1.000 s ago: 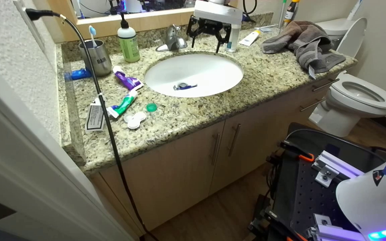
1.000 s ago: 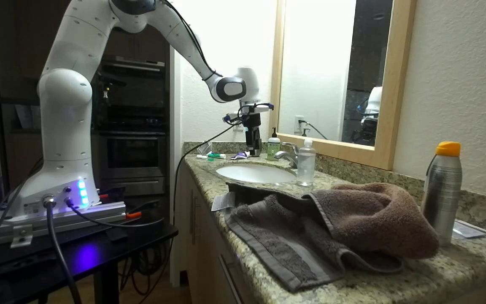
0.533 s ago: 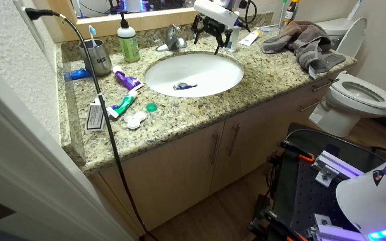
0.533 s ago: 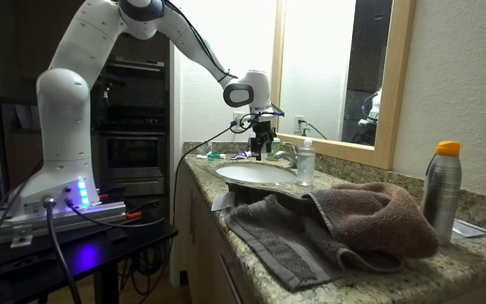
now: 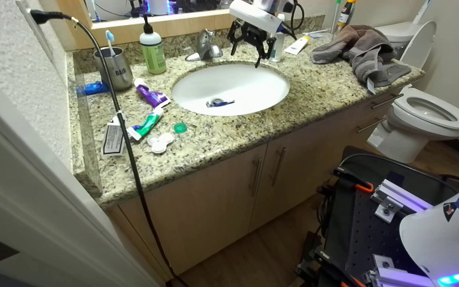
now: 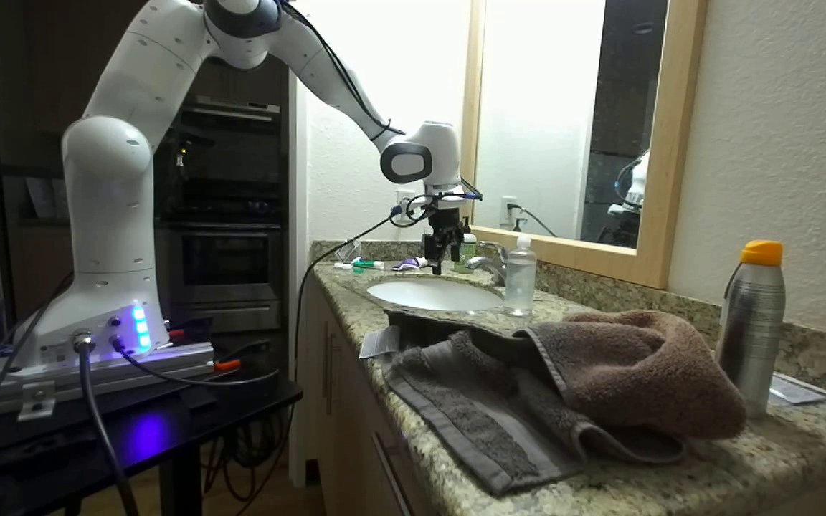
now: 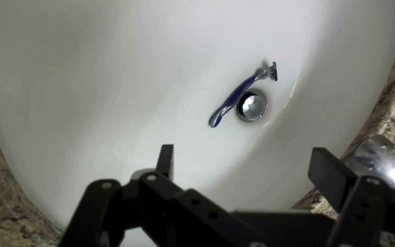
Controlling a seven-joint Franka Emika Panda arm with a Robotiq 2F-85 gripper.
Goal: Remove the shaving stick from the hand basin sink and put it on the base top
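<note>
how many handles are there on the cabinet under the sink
4 visible in an exterior view: left door handle, right door handle, upright and side by side; upper drawer handle and lower drawer handle, nearer the toilet. The robot's stand may hide more.

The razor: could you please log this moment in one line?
razor: in basin, at drain edge | hand: open, empty, above basin | countertop: razor not yet placed
</note>
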